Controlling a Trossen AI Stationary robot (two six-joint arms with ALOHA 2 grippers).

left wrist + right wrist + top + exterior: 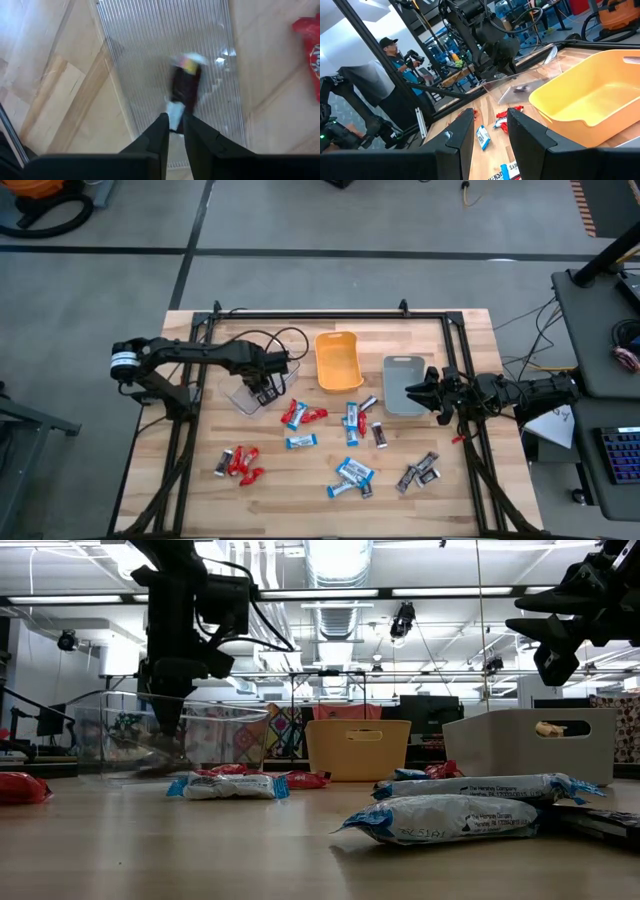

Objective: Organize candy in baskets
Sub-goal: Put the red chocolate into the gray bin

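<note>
The left gripper [175, 125] hangs inside the clear basket [250, 395], its fingers [159, 131] only slightly parted; a dark-wrapped candy [186, 85], blurred, lies just past their tips on the ribbed floor, seemingly let go. The right gripper [422, 389], empty and half spread, hovers over the grey basket [402, 383].
</note>
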